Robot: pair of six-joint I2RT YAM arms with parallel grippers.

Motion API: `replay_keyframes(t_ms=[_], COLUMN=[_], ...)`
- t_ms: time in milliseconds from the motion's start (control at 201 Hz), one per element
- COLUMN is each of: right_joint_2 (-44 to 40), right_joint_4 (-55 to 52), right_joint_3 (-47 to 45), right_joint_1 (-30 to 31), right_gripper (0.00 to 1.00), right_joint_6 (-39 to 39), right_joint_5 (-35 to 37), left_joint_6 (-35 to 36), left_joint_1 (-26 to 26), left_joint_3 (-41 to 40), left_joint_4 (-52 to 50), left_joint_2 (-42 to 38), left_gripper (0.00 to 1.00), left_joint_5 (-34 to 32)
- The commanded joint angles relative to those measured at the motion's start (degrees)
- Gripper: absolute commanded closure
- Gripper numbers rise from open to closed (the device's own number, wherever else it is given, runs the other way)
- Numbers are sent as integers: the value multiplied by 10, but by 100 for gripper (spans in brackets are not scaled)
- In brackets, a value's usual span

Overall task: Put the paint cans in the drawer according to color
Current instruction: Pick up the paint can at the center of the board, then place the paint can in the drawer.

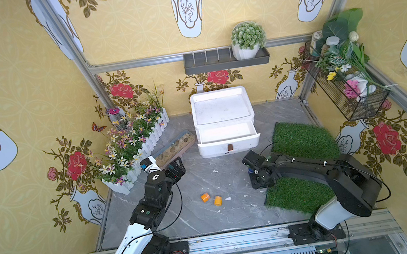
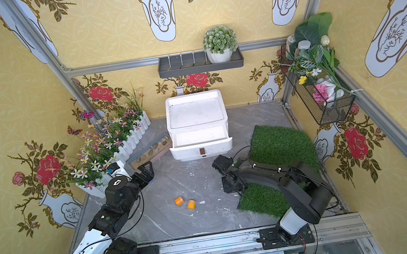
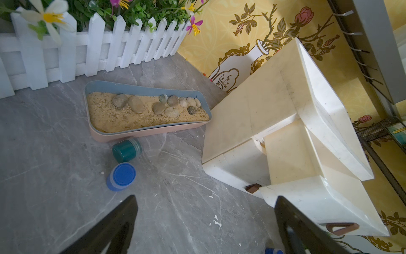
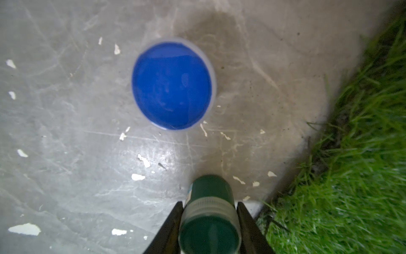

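- Paint cans, small squat lidded cylinders, six on view; none yet in the drawer.
- Dark green paint can [image 4: 208,220]: lower centre of the right wrist view, between the fingers of the right end effector [image 4: 209,203], which close against both its sides. Its long axis runs along the fingers, with one flat end toward the camera. Whether it is clear of the grey marbled tabletop [image 4: 66,154] cannot be told.
- White two-tier plastic drawer unit [image 1: 221,109], upper drawer [image 1: 227,133] pulled out: it lies near the right end effector, up and to the left of it in both top views. Judged the held can's destination, with the right arm the nearer.
- Blue paint can [image 4: 173,84]: upright, upper centre of that view, apart from the held can.
- Second dark green paint can [image 3: 126,149]: on its side, just beside a pink-and-blue tray of sand and pebbles [image 3: 142,89]. A second blue paint can [image 3: 122,176] sits just below it in frame.
- Left end effector [image 3: 204,224]: fingers wide apart and holding nothing, with those two cans ahead of it.
- Orange paint can [image 1: 205,197] and its orange twin [image 1: 218,200]: mid-tabletop, between the arms.
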Motion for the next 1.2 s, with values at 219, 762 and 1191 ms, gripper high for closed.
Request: replay_keyframes(t_ms=[219,762,1191], right_joint_2=[-156,-238,12], right_joint_4=[-47,-105,-256], right_joint_3=[-23,318,552], right_joint_1=[19,-84,-87], right_gripper=[73,73,70], right_joint_6=[-6,-46,-106], right_joint_5=[23,-101,-51], left_joint_6=[18,41,26], left_joint_1=[1,1,1], left_joint_3=[11,46,27], left_joint_4=[27,43,12], left_joint_2=[1,18,-13], left_gripper=[1,2,2], left_joint_5=[1,0,22])
